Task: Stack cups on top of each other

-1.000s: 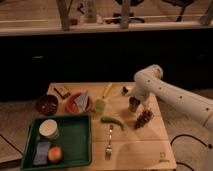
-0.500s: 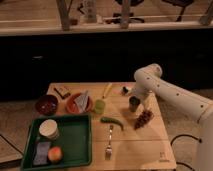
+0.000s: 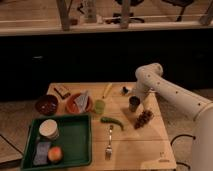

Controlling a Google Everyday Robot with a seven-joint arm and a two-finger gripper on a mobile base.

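Cups not yet stacked: grey cup point(image 3: 134, 104) stands right of centre, green cup point(image 3: 99, 106) at centre, well apart. The gripper point(image 3: 131, 94) hangs at the grey cup's rim; open, not clamped on it. Remaining: grip, lift, carry, nest.

You'll find the tray point(image 3: 75, 144) at the worktop's point(image 3: 147, 147) front left corner, holding a round container point(image 3: 48, 129) at its back left and a sponge point(image 3: 41, 152) and fruit point(image 3: 55, 155) along its front. Behind the tray sit the bowl point(image 3: 46, 104), left, and the plate point(image 3: 71, 107), right. The left cup point(image 3: 99, 106) stands just beside the plate's right edge, with a banana point(image 3: 107, 90) behind it. The right cup point(image 3: 134, 106) stands well apart to the right, the pincer point(image 3: 133, 97) just above it. Grapes point(image 3: 143, 119) lie before that cup; the pepper point(image 3: 112, 122) lies left of them, the fork point(image 3: 108, 143) before it.
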